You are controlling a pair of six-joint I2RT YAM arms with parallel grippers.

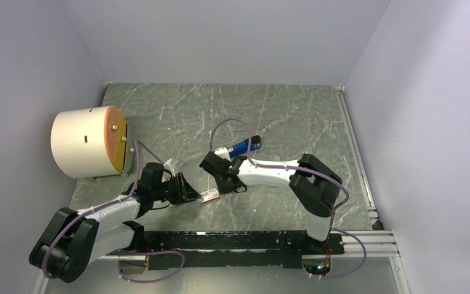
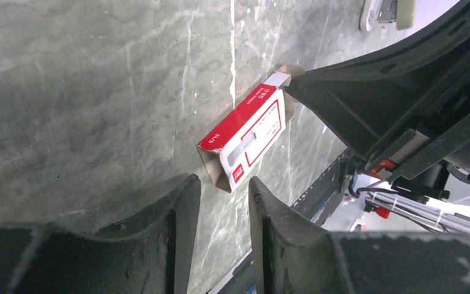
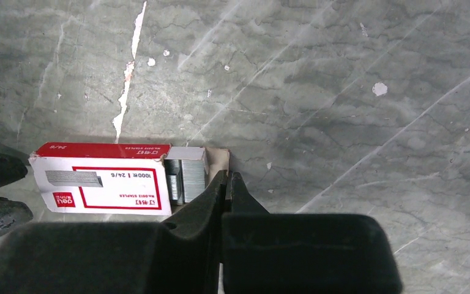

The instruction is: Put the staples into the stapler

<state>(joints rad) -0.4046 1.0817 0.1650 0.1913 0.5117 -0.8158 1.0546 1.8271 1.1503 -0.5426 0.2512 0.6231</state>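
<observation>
The blue stapler (image 1: 245,146) lies on the table behind the right arm, and neither gripper touches it. The small red box (image 1: 210,196) with a white label lies flat between the two grippers. Its cardboard tray sticks out of one end, baring the grey ribbed staples (image 3: 186,176). My right gripper (image 3: 227,177) is shut, its tips pinching the tray's end flap (image 3: 219,157). My left gripper (image 2: 223,184) stands open just short of the box's (image 2: 245,138) open near end, with nothing between its fingers. The right finger (image 2: 355,98) meets the box's far end.
A large beige cylinder (image 1: 89,142) lies on its side at the left wall. A pale object (image 2: 387,11) lies at the top edge of the left wrist view. A metal rail (image 1: 356,153) runs along the table's right side.
</observation>
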